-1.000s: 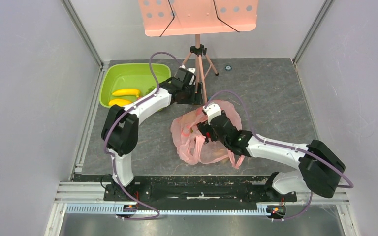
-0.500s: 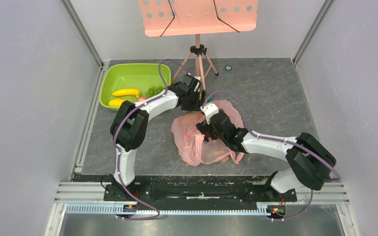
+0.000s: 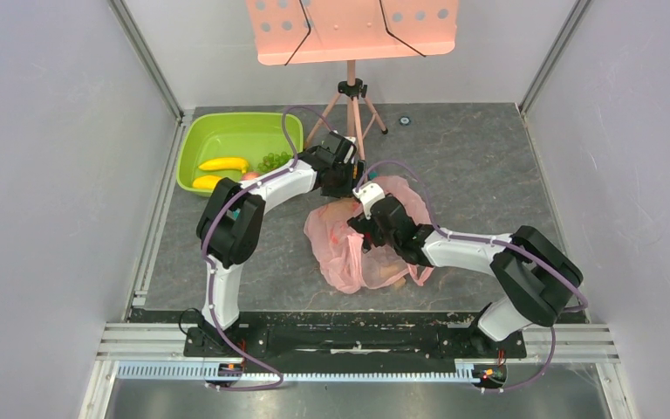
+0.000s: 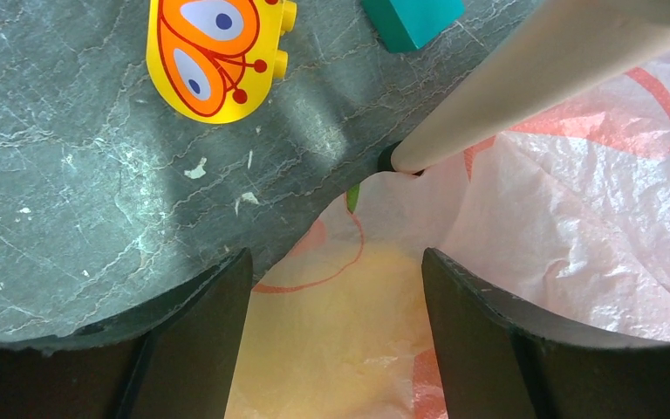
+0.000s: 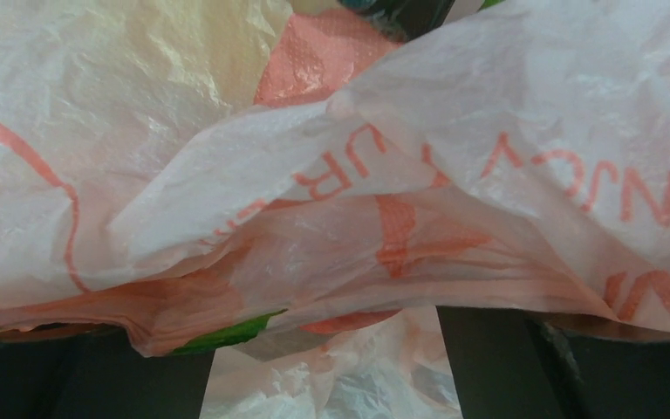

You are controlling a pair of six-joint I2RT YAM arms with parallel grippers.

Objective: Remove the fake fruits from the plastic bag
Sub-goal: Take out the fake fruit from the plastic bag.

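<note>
translucent pink crinkly plastic bag (image 3: 362, 253): mid-table, between the two arms. left gripper (image 4: 333, 266): jaws wide, straddling the bag's far edge beside a pink tripod leg (image 4: 523, 78); a yellow fruit shape (image 4: 349, 323) shows through the film between them. right gripper (image 5: 324, 367): jaws wide, bag film draped across. rigid lime-green basin (image 3: 227, 131), far left: holds two yellow toy bananas (image 3: 223, 163).

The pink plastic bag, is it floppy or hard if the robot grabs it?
Probably floppy: the plastic bag lies crumpled on the table, and in the right wrist view its thin film sags in folds. Likely light too, since a yellow shape shows through it. It may bunch up rather than lift whole.
</note>
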